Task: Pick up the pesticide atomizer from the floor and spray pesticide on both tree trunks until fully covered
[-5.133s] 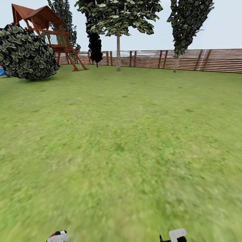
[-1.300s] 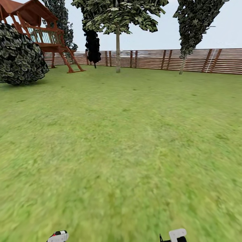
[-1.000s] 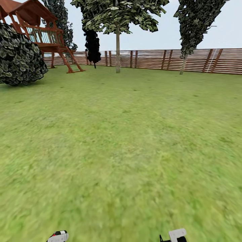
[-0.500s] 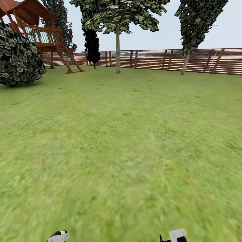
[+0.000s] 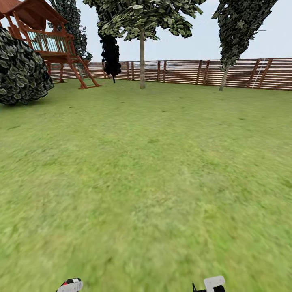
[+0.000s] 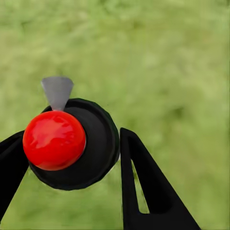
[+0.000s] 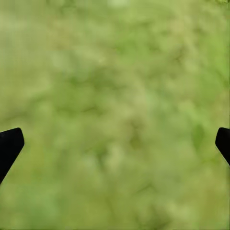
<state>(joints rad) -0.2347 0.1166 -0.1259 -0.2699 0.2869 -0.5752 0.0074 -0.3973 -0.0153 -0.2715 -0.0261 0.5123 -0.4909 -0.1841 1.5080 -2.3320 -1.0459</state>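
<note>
1. The left gripper [image 6: 67,158] pinches the pesticide atomizer [image 6: 72,143] between its fingers.
2. The right gripper [image 7: 115,143] has its jaws spread, empty.
3. The view has advanced toward the fence [image 5: 194,72]; 4 trees [image 5: 142,48] stand before it, well ahead, so spraying range is not yet reached.

Open lawn [image 5: 154,174] stretches ahead with nothing on it; a bush [image 5: 20,73], playhouse [image 5: 48,40], four trees [image 5: 142,61] and fence [image 5: 194,73] stand far off.
</note>
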